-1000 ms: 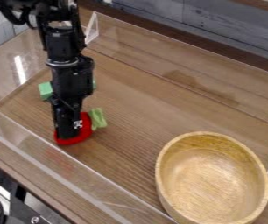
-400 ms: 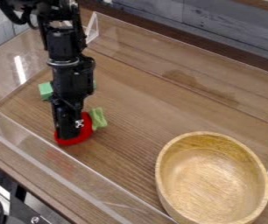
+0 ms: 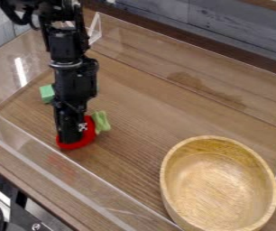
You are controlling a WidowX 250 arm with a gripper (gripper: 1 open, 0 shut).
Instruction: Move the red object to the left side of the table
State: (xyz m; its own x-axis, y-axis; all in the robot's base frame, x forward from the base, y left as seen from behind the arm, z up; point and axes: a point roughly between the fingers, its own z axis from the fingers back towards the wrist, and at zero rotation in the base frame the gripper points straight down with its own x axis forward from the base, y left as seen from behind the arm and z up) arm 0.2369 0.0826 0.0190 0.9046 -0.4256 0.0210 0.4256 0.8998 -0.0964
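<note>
Although partly hidden, a bright red, rounded object [image 3: 77, 142].

1 rounded red object [image 3: 76, 143], light-green piece attached, on tabletop [image 3: 148, 90]

Your robot's arm [image 3: 66, 54] is black from its upper end, which is cut off by the picture's top edge, down to the gripper [image 3: 76, 124], to the left of the wooden bowl [image 3: 219, 184]. You can see a bulky, segmented body with boxy, uneven outlines, narrowing toward the bowl's side of the table. Small pale spots dot the dark housing; you cannot read any markings.
</note>
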